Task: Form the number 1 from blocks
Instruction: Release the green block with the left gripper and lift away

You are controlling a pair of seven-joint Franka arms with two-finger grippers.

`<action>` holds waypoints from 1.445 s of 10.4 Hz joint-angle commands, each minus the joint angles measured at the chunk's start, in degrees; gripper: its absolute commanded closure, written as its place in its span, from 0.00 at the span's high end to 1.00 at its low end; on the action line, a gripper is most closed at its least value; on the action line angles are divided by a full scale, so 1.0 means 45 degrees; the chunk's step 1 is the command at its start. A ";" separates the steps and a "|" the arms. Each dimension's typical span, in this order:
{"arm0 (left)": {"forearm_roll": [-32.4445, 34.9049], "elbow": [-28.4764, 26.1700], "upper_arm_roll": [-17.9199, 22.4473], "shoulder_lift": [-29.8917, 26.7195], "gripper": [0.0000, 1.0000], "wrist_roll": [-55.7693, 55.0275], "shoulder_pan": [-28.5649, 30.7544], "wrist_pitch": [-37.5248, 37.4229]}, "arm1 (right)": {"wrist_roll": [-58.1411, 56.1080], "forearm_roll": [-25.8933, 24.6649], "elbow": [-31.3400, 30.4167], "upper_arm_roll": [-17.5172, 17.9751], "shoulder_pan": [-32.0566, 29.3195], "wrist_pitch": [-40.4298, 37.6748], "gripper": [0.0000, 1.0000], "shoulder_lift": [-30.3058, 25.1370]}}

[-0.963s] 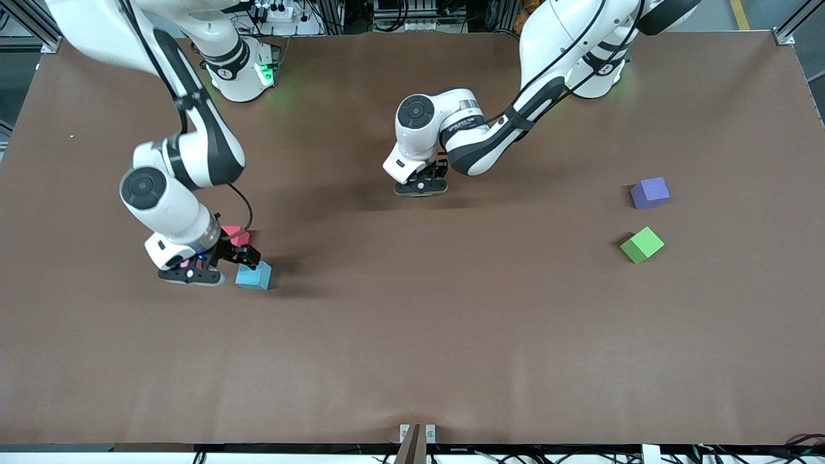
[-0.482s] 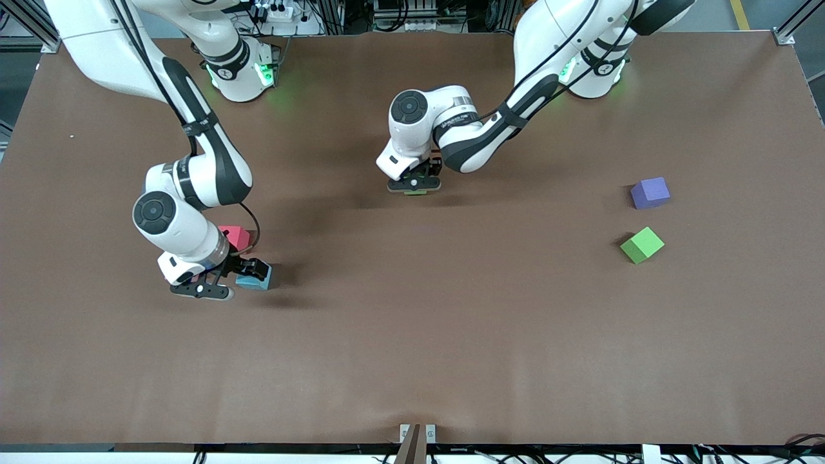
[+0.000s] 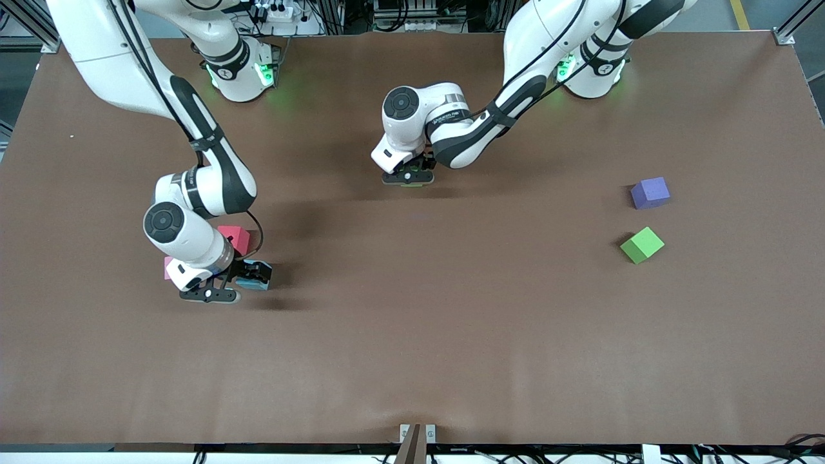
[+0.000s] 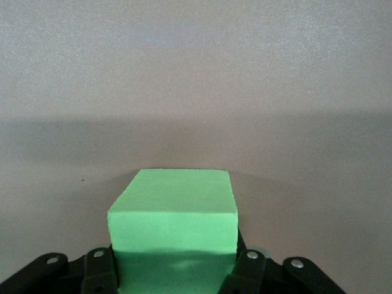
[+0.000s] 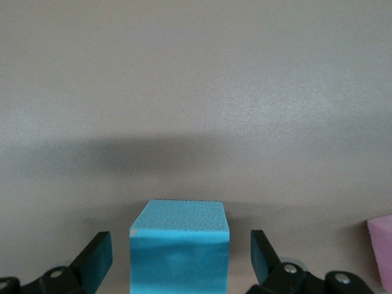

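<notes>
My left gripper (image 3: 408,178) is shut on a bright green block (image 4: 174,223) and hangs low over the middle of the table, toward the robots' bases. Its fingers (image 4: 250,264) press the block's two sides. My right gripper (image 3: 252,277) is open and straddles a sky blue block (image 3: 256,281) (image 5: 179,245) on the table, with a gap on each side between block and fingers (image 5: 98,257). A red block (image 3: 235,237) lies just farther from the front camera than the blue one. A light pink block (image 3: 168,267) (image 5: 381,248) peeks out beside the right wrist.
A purple block (image 3: 650,193) and a second green block (image 3: 642,245) lie apart toward the left arm's end of the table. The brown tabletop (image 3: 451,335) stretches bare between the two groups and down to the front edge.
The right gripper has come down over the blue block and now straddles it, uncovering the pink block. The left gripper has drifted slightly toward the bases and the right arm's end with its green block.
</notes>
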 commanded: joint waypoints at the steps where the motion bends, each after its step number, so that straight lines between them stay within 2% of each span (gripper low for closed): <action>1: -0.0185 0.0279 0.0184 0.0064 0.00 -0.0321 -0.0406 -0.0211 | -0.0365 0.0225 0.0228 0.0062 -0.0101 0.0241 1.00 0.0397; 3: -0.0185 0.0279 0.0184 0.0065 0.00 -0.0341 -0.0466 -0.0211 | -0.0365 0.0244 0.0131 0.0043 -0.0101 0.0340 0.93 0.0456; 6: -0.0146 0.0318 0.0203 0.0045 0.00 -0.0302 -0.0348 -0.0211 | -0.0365 0.0557 -0.0026 0.0043 -0.0101 0.0340 0.76 0.0457; 11: -0.0165 0.0475 0.0203 0.0064 0.00 -0.0322 -0.0465 -0.0211 | -0.0404 0.0889 -0.0026 -0.0035 -0.0101 0.0301 0.72 0.0418; 12: -0.0165 0.0475 0.0223 0.0103 0.56 -0.0322 -0.0485 -0.0211 | -0.0404 0.0889 -0.0026 -0.0036 -0.0101 0.0301 0.72 0.0418; 13: -0.0010 0.0455 0.0223 0.0239 1.00 -0.0341 -0.0640 -0.0211 | -0.0423 0.0889 -0.0026 -0.0036 -0.0101 0.0301 0.72 0.0398; 15: -0.0009 0.0455 0.0379 0.0201 1.00 -0.0361 -0.0778 -0.0211 | -0.0404 0.0889 -0.0006 -0.0036 -0.0082 0.0301 0.72 0.0398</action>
